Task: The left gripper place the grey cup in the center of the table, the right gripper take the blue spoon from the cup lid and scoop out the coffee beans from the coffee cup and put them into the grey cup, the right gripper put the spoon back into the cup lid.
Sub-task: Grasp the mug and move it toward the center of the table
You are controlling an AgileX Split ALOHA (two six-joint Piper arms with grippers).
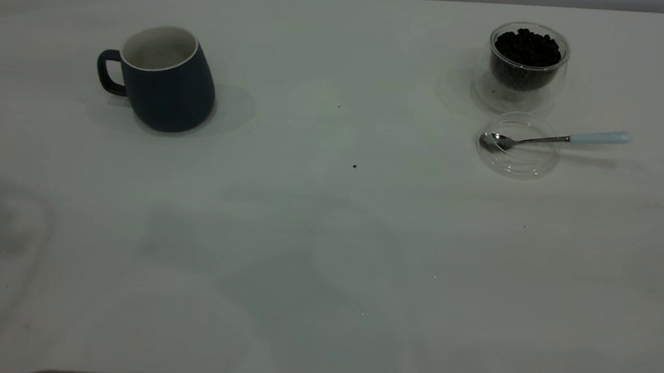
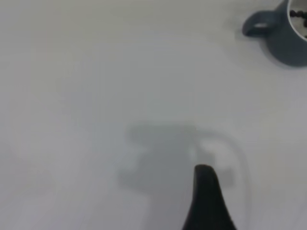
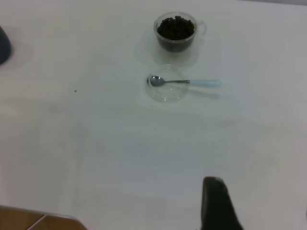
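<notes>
Blue-grey, the grey cup [image 1: 165,81] stands upright well left of the coffee cup [image 1: 526,65]; blue spoon [image 1: 555,139] rests across the cup lid [image 1: 518,159] just before it; both grippers' fingers: cannot tell

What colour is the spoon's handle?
Pale blue; the blue spoon shows best in the exterior view.
</notes>
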